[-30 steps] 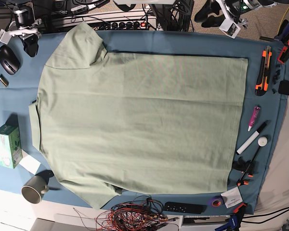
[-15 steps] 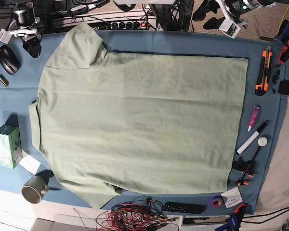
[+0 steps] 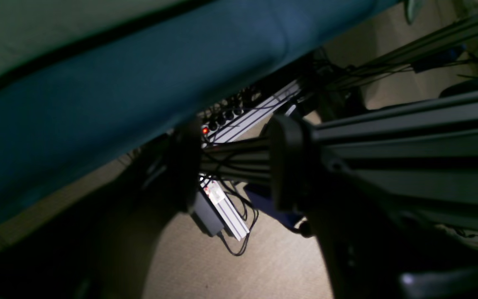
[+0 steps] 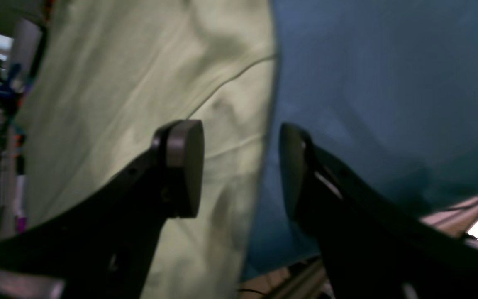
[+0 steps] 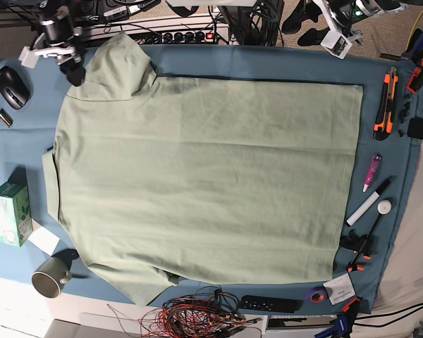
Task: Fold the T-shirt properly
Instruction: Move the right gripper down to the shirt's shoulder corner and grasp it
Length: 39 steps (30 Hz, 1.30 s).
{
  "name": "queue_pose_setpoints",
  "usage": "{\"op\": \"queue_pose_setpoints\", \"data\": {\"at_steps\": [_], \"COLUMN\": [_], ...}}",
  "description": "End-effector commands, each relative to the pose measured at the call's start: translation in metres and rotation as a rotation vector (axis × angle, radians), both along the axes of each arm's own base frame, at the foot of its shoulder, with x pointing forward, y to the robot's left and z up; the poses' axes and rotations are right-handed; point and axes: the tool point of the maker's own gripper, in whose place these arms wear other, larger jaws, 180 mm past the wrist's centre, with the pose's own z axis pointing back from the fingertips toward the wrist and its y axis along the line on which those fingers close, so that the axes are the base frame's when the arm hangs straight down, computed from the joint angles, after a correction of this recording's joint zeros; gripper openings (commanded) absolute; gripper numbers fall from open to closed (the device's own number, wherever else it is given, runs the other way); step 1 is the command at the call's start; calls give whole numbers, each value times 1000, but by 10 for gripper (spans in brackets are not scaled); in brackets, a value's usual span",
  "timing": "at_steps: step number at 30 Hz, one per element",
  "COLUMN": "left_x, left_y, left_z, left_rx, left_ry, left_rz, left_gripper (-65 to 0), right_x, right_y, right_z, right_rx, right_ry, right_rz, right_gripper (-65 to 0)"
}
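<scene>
Fingers [image 4: 181, 166] of the right gripper [image 4: 239, 170] stand apart, grasping nothing, over the sleeve edge of the pale sage-green cotton T-shirt [image 5: 204, 183], which lies flat across the teal-blue table cloth [image 5: 268, 63]. Beyond the cloth's far edge, the left gripper [image 3: 230, 166] hangs spread and empty above a white power strip [image 3: 247, 116] on the floor.

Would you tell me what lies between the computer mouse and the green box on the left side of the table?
In the base view, between the mouse and the green box lie a small dark object and bare blue cloth.
</scene>
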Motion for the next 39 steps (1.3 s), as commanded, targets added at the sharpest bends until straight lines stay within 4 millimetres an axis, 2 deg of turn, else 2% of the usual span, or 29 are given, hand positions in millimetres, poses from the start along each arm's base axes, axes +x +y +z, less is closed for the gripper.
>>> {"op": "queue_pose_setpoints", "data": {"at_steps": [1,12,18,22,31,33,34,36,37,39], "left_x": [0,7,11,11,11,11,11,11,12,16], "left_y": [-3,-3,-3,-3,-3,-3,-3,-3,-4,-6], "left_z": [7,9,10,10,10,10,10,10,12,15], "left_rx": [-23,-23,-23,-23,-23,-23,-23,-27,-38,-68], "left_ry": [-15,-36,-49,-49,-49,-49,-49,-49,-48,-49], "left_rz": [-2,-2,-2,-3,-2,-2,-2,-1,3,9], "left_gripper": [-376,-377,-377,-377,-377,-377,-377,-377,-377,-377], "right_x": [-3,-19,-32,-30,-20,-20,-20,-21,-22,-24], "right_y": [3,15,31,38,78,80,79,79,79,79], "right_z": [-1,-10,-14,-14,-24,-25,-25,-27,-28,-31], "right_rx": [2,56,157,181,231,218,216,205,194,173], "right_ry": [16,57,51,44,57,62,61,69,80,97], "right_rz": [12,11,-34,-29,62,70,69,76,83,95], "right_gripper": [-357,-357,-357,-358,-359,-402,-454,-611,-650,-650]}}
